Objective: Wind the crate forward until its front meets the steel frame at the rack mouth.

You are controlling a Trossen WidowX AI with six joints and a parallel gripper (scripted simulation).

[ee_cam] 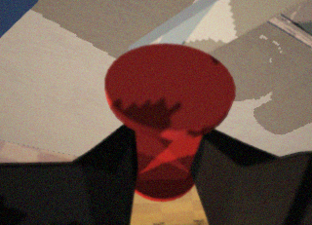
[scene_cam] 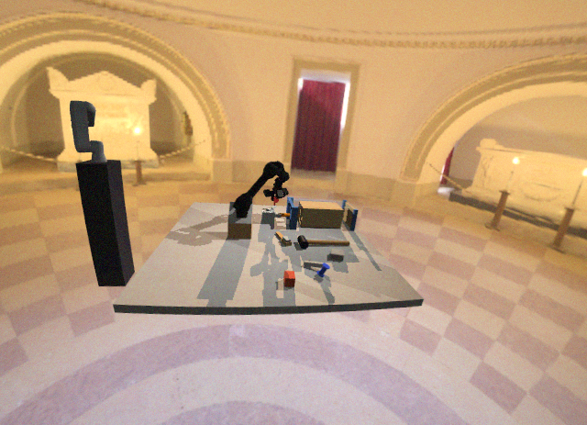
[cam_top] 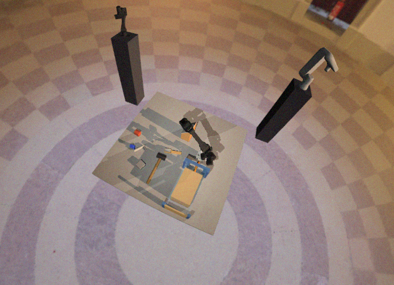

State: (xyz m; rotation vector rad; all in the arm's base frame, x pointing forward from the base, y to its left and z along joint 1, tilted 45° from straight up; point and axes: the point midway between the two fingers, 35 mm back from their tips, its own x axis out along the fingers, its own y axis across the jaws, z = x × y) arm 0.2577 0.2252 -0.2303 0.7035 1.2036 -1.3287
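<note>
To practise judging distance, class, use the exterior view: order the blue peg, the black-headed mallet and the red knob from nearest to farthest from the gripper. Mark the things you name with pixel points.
1. Red knob (scene_cam: 275, 200) (ee_cam: 171, 84): between the fingers.
2. Mallet (cam_top: 154, 170) (scene_cam: 326, 242): bench middle.
3. Blue peg (cam_top: 132, 146) (scene_cam: 324, 269): beyond the mallet.

Beyond the fingers, a cream wall (cam_top: 378, 18) (scene_cam: 256, 103) rose above a checkered floor (cam_top: 63, 69) (scene_cam: 473, 287). A dark red curtain (scene_cam: 316, 127) hung behind them; lit candles (scene_cam: 515, 161) (scene_cam: 137, 130) glowed on either side.
</note>
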